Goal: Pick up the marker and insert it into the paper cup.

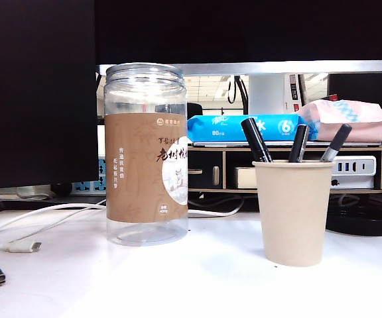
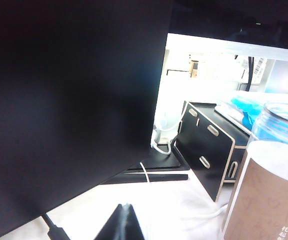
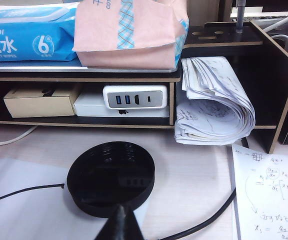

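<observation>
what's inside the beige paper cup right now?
Three dark markers stand in the beige paper cup, upper ends leaning out over the rim. The cup wall hides their lower barrels. Neither gripper shows near it.

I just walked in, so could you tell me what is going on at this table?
Nothing is being handled. Three markers, one of them the marker, stand in the paper cup beside a clear jar on the table. The left gripper and right gripper are shut and empty, pulled back, seen only in their own wrist views.
</observation>
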Robot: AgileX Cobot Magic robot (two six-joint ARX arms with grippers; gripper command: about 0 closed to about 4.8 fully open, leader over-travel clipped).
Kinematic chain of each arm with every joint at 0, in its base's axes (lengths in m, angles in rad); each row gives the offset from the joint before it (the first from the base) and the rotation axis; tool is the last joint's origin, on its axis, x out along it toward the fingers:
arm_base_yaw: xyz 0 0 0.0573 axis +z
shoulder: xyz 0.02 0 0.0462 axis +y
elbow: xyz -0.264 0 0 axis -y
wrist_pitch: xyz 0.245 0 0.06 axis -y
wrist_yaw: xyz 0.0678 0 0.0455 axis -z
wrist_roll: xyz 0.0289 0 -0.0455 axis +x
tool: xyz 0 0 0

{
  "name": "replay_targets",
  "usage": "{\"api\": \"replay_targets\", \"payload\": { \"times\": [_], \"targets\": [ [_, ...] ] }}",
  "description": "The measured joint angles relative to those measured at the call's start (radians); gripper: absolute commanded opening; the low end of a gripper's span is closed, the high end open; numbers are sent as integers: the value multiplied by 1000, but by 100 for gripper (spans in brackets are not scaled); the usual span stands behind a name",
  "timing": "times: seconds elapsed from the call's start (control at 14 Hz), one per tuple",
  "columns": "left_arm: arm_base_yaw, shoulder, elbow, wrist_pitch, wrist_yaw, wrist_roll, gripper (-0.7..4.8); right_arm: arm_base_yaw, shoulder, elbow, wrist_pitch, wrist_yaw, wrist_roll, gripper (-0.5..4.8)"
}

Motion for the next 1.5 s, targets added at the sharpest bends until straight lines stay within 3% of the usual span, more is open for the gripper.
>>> {"api": "replay_targets", "payload": {
  "times": [0.71,0.78,1.07,1.5],
  "targets": [
    [0,0,0,0,-2,0,-4,0,0,0,0,-4,0,-5],
    [0,0,0,0,-35,2,-4,0,0,0,0,-1,0,-5],
    [0,0,0,0,-103,100,-4,-7,0,0,76,-1,0,-5],
    [0,0,0,0,-147,123,-4,-142,0,0,128,0,0,-5]
  ]
}}
